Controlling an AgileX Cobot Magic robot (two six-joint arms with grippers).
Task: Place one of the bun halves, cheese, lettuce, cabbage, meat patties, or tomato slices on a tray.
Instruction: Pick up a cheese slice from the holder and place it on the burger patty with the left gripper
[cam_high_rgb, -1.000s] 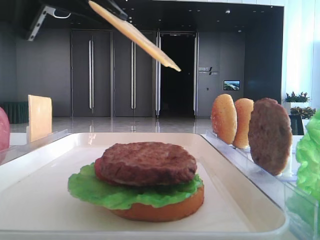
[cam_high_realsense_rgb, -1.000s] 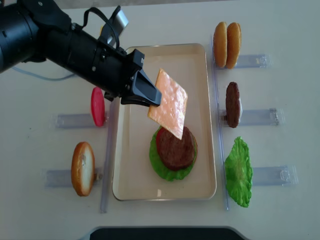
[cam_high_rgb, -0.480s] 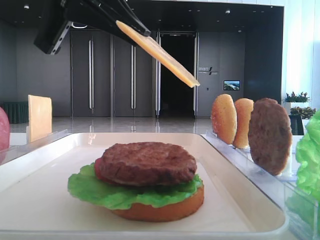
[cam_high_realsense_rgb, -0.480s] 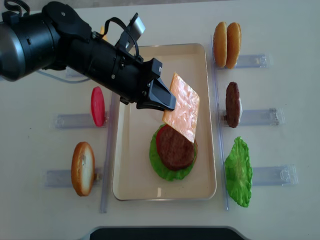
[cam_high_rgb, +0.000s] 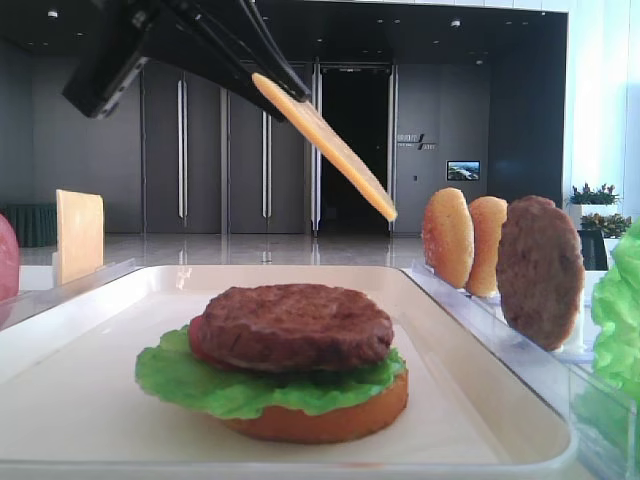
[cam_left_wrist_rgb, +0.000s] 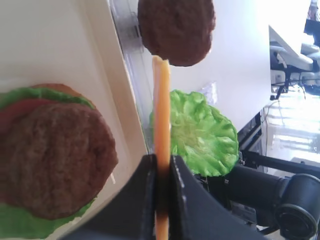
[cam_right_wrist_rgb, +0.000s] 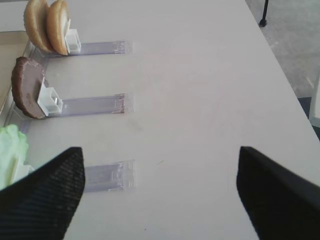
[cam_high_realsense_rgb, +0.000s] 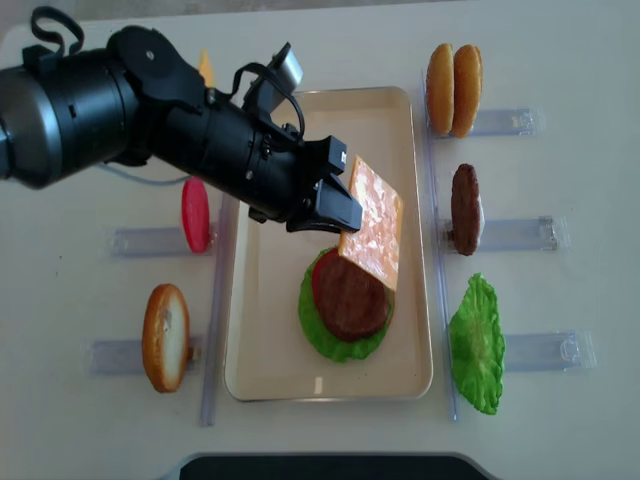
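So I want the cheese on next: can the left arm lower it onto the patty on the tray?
Probably yes. The left gripper holds the cheese tilted above the patty on the tray, nothing between them.

A pale table (cam_high_realsense_rgb: 80, 420) carries the cream tray (cam_high_realsense_rgb: 255, 370) at its middle. Clear holder racks (cam_high_realsense_rgb: 545, 352) lie flat on either side (three to the right, at least two to the left), each parallel to the tray's short edges and just beside its long rims.
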